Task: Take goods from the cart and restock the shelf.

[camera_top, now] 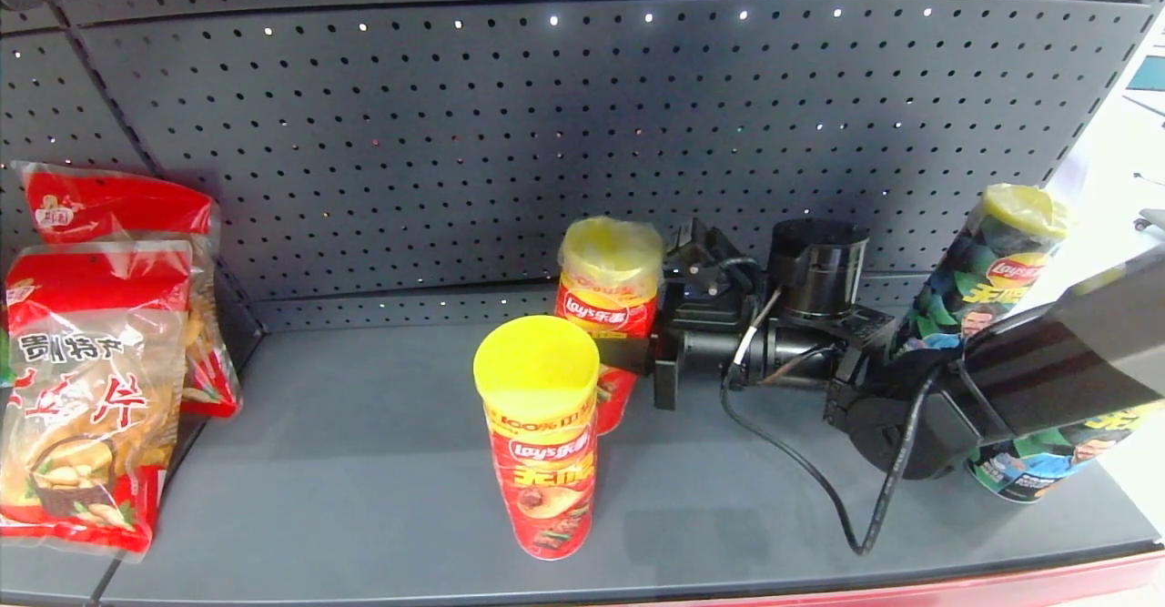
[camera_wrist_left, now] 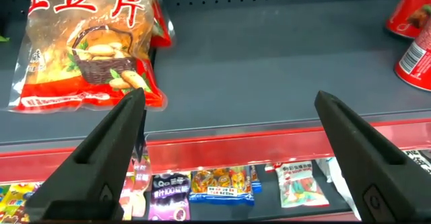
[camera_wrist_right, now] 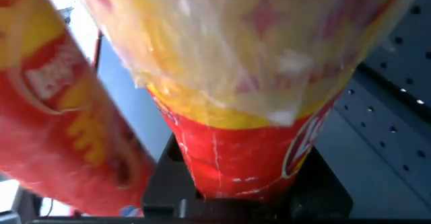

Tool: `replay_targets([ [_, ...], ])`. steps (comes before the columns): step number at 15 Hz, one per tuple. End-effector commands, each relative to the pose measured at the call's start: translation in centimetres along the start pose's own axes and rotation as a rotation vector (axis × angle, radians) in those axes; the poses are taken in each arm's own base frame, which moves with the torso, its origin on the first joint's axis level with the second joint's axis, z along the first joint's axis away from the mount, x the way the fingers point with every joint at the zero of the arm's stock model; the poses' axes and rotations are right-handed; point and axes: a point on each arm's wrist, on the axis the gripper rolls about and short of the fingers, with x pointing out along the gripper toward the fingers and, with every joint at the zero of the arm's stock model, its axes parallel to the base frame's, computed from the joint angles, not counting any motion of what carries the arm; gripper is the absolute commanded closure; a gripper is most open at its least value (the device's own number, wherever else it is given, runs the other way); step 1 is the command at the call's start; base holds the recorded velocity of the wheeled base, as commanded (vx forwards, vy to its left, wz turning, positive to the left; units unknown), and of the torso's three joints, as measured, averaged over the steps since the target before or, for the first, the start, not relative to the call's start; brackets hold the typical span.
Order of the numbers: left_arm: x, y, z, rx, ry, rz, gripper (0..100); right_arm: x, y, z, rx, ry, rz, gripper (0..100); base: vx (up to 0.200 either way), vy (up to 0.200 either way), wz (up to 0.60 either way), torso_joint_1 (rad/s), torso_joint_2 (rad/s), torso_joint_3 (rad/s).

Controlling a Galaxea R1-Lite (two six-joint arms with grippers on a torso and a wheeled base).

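At the back edge of the shelf [camera_top: 364, 425], the right pincer [camera_top: 639, 359] clasps a red chip can [camera_top: 608, 302], its yellow lid under crinkled clear film; the left pincer [camera_wrist_left: 229, 158] gapes wide.

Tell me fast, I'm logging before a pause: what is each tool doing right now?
Left tool: open, holding nothing.
Right tool: shut on the rear red chip can.

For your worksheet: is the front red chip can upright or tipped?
Upright: the can stands on its base on the shelf, lid up.
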Motion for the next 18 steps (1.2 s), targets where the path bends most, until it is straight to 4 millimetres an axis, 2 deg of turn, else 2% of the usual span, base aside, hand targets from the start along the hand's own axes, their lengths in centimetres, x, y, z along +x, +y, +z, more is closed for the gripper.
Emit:
replay_targets([
  [1,0.0,0.0,0.0,0.000,-0.001,0.000,0,0.8,-0.5,-0.6,0.004,0.005,0.004,100,0.000,0.000,0.00,0.000,0.00,0.000],
  [3,0.0,0.0,0.0,0.000,-0.001,0.000,0,1.5,-1.0,-0.7,-0.003,-0.003,0.004,100,0.000,0.000,0.00,0.000,0.00,0.000],
  [7,0.0,0.0,0.0,0.000,-0.001,0.000,0,2.7,-0.5,-1.2,-0.001,0.001,0.039,100,0.000,0.000,0.00,0.000,0.00,0.000],
  [9,0.0,0.0,0.0,0.000,-0.001,0.000,0,3.3,-1.0,-1.4,-0.003,-0.001,0.038,100,0.000,0.000,0.00,0.000,0.00,0.000],
  [18,0.0,0.0,0.0,0.000,-0.001,0.000,0,3.6,-0.9,-2.4,0.013,0.014,0.079,100,0.000,0.000,0.00,0.000,0.00,0.000],
])
